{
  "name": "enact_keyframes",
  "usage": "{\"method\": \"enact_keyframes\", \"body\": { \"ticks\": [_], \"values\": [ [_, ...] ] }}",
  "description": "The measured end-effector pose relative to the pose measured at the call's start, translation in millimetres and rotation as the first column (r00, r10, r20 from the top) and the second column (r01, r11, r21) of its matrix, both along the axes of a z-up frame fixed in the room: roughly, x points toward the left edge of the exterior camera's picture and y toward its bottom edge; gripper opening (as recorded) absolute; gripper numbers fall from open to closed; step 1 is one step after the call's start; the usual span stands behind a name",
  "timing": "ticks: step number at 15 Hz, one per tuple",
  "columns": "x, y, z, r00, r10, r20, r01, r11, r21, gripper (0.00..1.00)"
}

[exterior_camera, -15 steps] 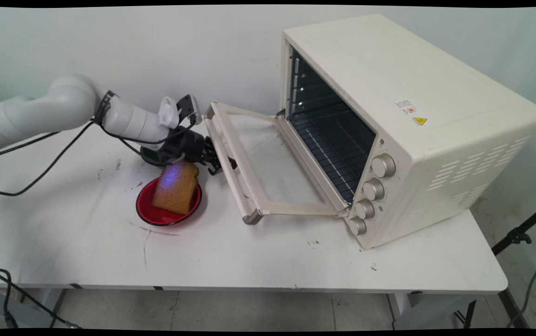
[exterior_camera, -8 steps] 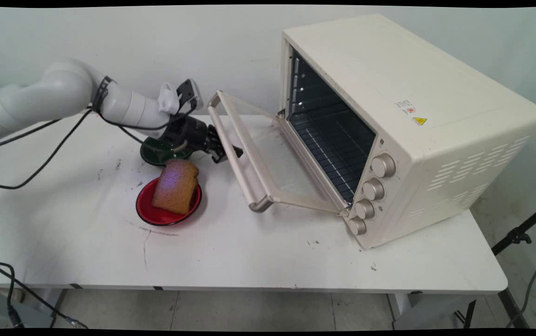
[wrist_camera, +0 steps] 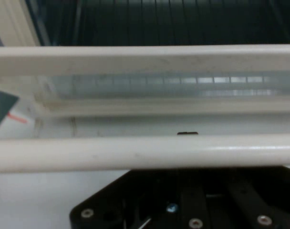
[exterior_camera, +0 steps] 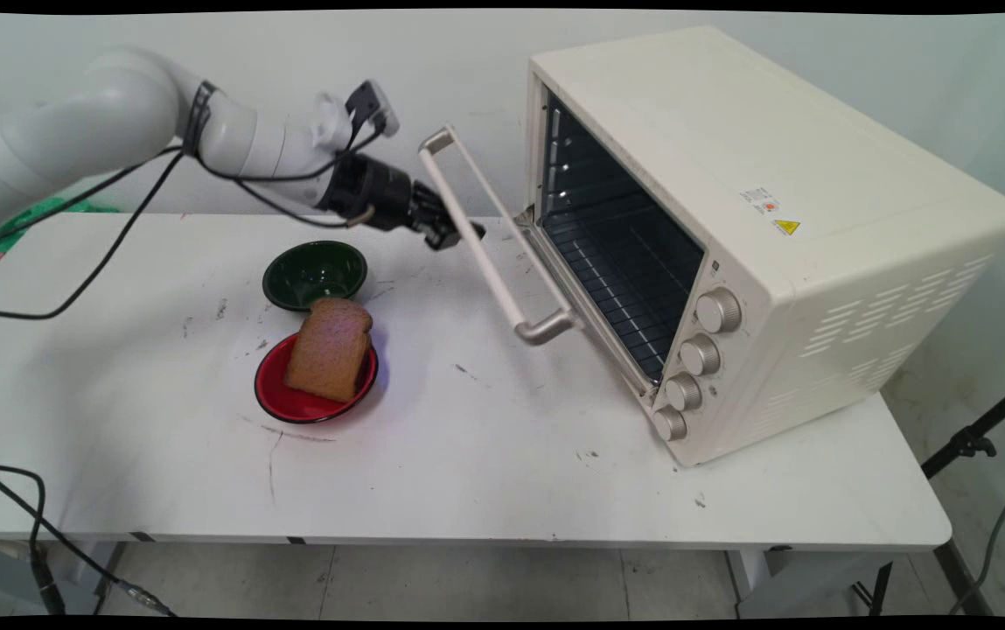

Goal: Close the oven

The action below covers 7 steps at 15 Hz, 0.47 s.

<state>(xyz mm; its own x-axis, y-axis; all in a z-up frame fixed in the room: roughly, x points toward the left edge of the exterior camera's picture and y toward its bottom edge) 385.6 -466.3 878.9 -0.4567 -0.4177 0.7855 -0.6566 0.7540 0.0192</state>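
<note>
Main view gives you the gripper (exterior_camera: 450, 233) up against the handle (exterior_camera: 489, 254) of the oven door (exterior_camera: 502, 249), at about ten o'clock from the table's (exterior_camera: 485, 472) middle; whether its fingers are clenched on the bar or only pressed against it you cannot tell, since the bar and the door hide them; the door stands tilted about halfway between flat and closed, hinged at the oven's (exterior_camera: 773, 227) lower front edge, with the handle's near end hanging free above the table; the oven itself sits at three o'clock, its dark inside and wire rack (exterior_camera: 624, 289) showing, four knobs (exterior_camera: 699, 354) running down its front right side.

Hand view shows you the handle (wrist_camera: 145, 152) as a pale bar lying straight across, just above the gripper's black linkage (wrist_camera: 192, 200); the fingers are hidden under it, so here too you cannot tell their state; beyond the bar you see the door's frame (wrist_camera: 145, 59) and its glass (wrist_camera: 150, 88), and the dark oven inside past that.

Back in main view, a green bowl (exterior_camera: 315, 276) rests on the table at about nine o'clock, below the arm; just beside it on the near side stands a red plate (exterior_camera: 279, 398) with a slice of brown bread (exterior_camera: 330, 348) lying on it, the bread's top edge touching or overlapping the bowl's rim from this angle; black cables (exterior_camera: 100, 262) hang from the arm over the table's left part.
</note>
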Motion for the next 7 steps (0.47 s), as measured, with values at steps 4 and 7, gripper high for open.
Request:
{"method": "enact_keyframes", "body": {
  "ticks": [4,7],
  "values": [
    [-7.5,-12.8,24.0,0.999,0.007,-0.033,-0.007,1.000,-0.024,0.00],
    [-6.9,-16.9,35.7,0.999,0.006,-0.047,-0.007,0.999,-0.036,0.00]
  ]
}}
